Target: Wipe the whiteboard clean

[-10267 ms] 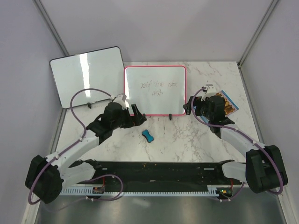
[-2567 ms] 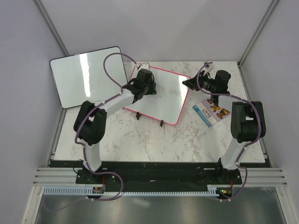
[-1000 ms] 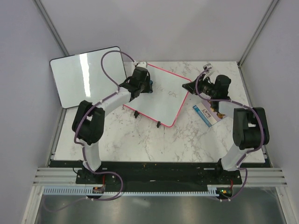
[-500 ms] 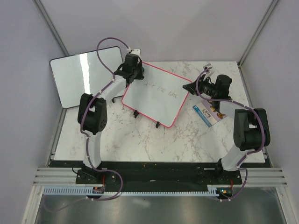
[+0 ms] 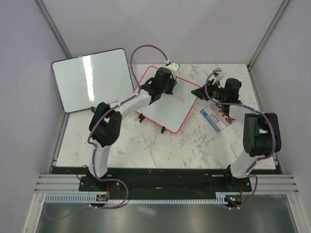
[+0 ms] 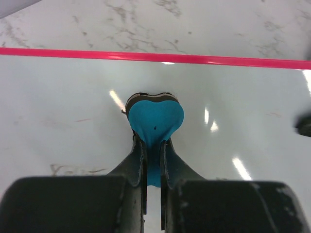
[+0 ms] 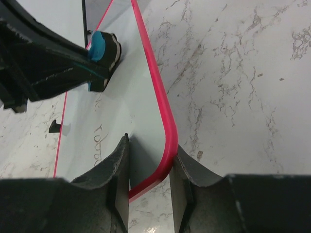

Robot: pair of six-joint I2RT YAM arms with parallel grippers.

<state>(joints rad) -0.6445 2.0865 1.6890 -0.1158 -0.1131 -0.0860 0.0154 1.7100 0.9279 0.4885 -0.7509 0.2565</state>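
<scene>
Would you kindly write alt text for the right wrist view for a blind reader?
The right gripper clamps the pink-framed whiteboard by its rim near a corner, over a marble table. Farther along, the left gripper presses a blue eraser on it; faint writing shows.

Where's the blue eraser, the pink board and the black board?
blue eraser (image 6: 155,121), left wrist view, its heart-shaped top.
pink-framed whiteboard (image 5: 171,112), top view, white face.
black-framed board (image 5: 92,77), top view, middle of its face.
</scene>
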